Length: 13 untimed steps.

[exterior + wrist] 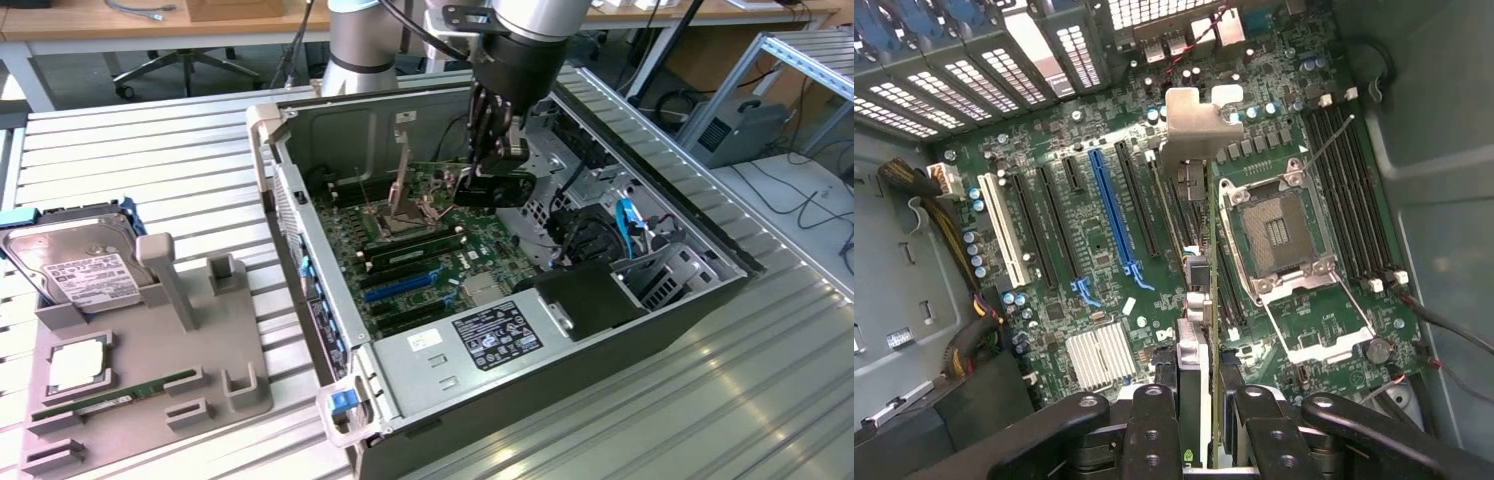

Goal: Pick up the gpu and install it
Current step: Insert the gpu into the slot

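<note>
The open computer case (pixel 561 390) lies on its side. It holds the motherboard (pixel 427 262) with a blue slot (pixel 1112 215) and a bare CPU socket (pixel 1279 230), and the power supply (pixel 494 335) sits at 6 o'clock in the exterior view. The gripper (pixel 497 163) pinches the gpu (pixel 494 190), a thin card with a black shroud and a silver bracket (pixel 1194 125), above the board between the slots and the socket. Loose cables (pixel 587 235) lie at its 3 o'clock. At 8 o'clock from the case, a grey tray (pixel 200 350) holds a hard drive (pixel 80 270) and a RAM stick (pixel 114 398).
</note>
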Each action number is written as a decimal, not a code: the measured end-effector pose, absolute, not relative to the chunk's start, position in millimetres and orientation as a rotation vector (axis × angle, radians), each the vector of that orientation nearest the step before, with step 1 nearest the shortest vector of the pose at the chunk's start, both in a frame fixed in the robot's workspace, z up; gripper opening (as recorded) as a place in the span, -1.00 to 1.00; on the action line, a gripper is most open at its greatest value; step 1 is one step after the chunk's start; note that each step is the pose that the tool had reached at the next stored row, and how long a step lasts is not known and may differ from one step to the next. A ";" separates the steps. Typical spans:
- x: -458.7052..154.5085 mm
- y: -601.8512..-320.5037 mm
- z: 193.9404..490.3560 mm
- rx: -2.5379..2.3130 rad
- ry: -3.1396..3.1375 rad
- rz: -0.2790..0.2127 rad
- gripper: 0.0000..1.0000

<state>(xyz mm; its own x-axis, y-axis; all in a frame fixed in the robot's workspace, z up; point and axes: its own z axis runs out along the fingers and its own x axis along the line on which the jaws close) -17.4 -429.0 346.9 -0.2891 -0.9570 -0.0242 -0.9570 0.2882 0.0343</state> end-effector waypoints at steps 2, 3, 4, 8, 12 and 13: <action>-17.4 -429.0 346.8 1.875 -2.518 -0.066 -0.47; -17.4 -429.0 346.8 1.877 -2.517 -0.066 -0.47; -17.4 -429.0 346.8 1.878 -2.516 -0.066 -0.47; -17.4 -429.0 346.8 1.883 -2.512 -0.066 -0.47; -17.4 -429.0 346.7 1.889 -2.508 -0.066 -0.47; -17.4 -429.0 346.7 1.891 -2.507 -0.066 -0.47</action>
<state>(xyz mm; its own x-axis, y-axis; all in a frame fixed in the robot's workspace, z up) -17.4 -429.0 346.7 -0.2751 -0.9611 -0.0242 -0.9610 0.2742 0.0343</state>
